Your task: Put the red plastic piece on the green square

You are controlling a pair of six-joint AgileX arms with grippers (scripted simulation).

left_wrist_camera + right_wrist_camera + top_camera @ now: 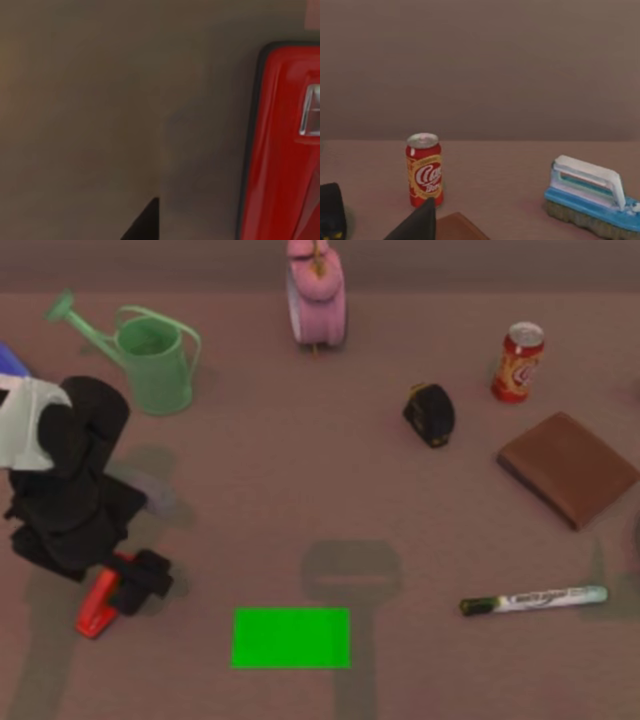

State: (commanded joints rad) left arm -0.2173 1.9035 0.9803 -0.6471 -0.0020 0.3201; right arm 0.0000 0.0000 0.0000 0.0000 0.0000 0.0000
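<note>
The red plastic piece point(95, 608) lies on the table at the front left, its upper end hidden under my left gripper point(128, 588). That gripper is open and stands low over the piece. In the left wrist view the glossy red piece point(280, 150) fills one side, and a single dark fingertip point(147, 222) shows apart from it with bare table between them. The green square point(291, 637) lies flat to the right of the piece, with nothing on it. My right arm is out of the top view; one of its fingertips point(422, 220) shows in its own wrist view.
A pale green watering can point(150, 355) stands at the back left and a pink clock point(317, 300) at the back middle. A black tape measure point(430, 415), soda can point(517, 362), brown book point(567, 468) and marker point(533, 600) sit at the right. A blue brush point(590, 200) shows by the right arm.
</note>
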